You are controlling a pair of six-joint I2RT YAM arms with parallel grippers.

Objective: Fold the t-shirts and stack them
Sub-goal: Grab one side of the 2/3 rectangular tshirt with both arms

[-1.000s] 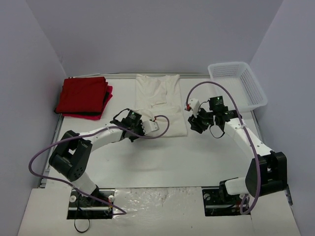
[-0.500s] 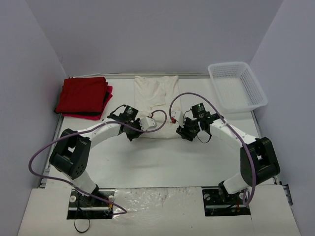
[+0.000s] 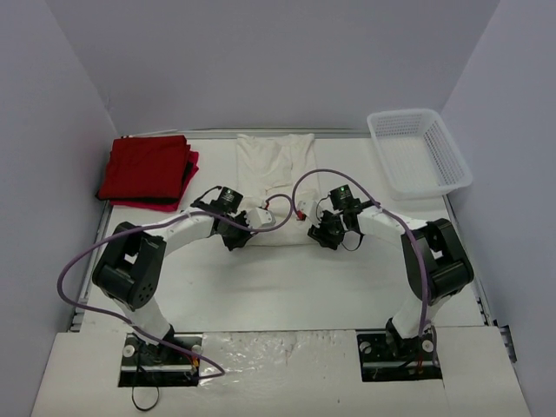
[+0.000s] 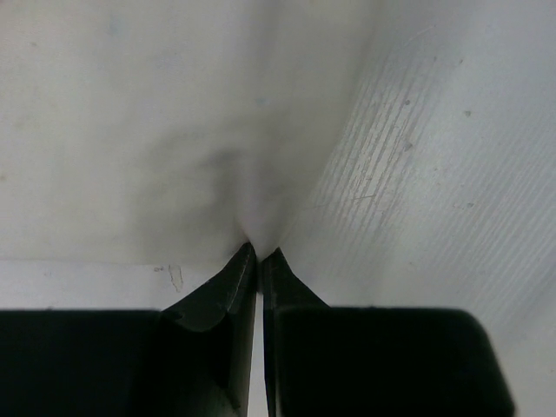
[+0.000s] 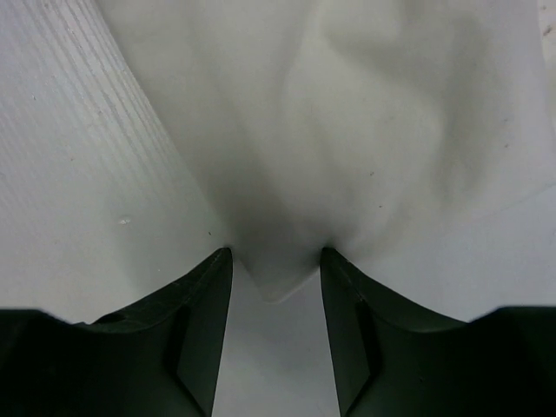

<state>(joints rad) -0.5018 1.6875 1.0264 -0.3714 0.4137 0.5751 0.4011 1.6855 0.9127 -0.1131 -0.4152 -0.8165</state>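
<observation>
The cream-white t-shirt (image 3: 276,161) lies flat at the back middle of the table, its near edge between my two grippers. My left gripper (image 3: 251,223) is at the near left corner, and in the left wrist view it (image 4: 259,254) is shut on a pinch of the cream cloth (image 4: 174,130). My right gripper (image 3: 307,223) is at the near right corner. Its jaws (image 5: 276,257) stand open with a corner of the cloth (image 5: 373,113) hanging loose between them. The red t-shirts (image 3: 148,169) lie stacked at the back left.
A white mesh basket (image 3: 419,156) stands at the back right. Purple cables loop over both arms above the shirt's near edge. Bare white table (image 3: 287,287) lies in front of the grippers.
My right arm has swung left from beside the shirt to its near right corner. My left gripper has barely moved, still pinching the cloth.
</observation>
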